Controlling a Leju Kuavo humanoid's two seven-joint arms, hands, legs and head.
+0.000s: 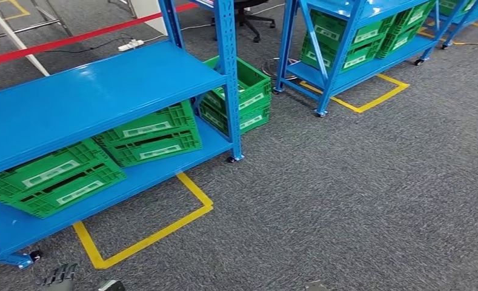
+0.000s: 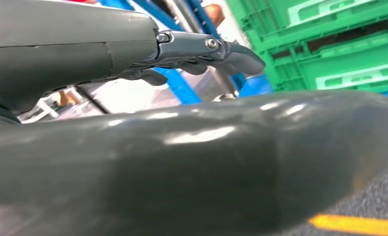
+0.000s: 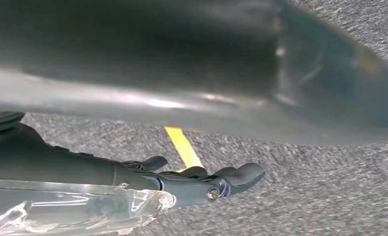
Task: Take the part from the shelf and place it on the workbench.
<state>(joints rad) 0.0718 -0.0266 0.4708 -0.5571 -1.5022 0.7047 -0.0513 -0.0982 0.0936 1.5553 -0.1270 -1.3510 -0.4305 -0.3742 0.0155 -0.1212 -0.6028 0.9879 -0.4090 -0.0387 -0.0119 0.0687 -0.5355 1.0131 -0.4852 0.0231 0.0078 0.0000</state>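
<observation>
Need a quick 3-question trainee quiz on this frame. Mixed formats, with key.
1. True or false: the green crates in the near blue shelf sit on its lower board.
2. The tape outline on the carpet beside that shelf is: A red, B yellow, C white.
3. Short answer: what does the left hand hold?

Key: 1 true; 2 B; 3 nothing that can be seen, its fingers are stretched out.

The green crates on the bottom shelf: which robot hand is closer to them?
Left. The left hand hangs just below the green crates; the right hand hangs over grey carpet.
</observation>
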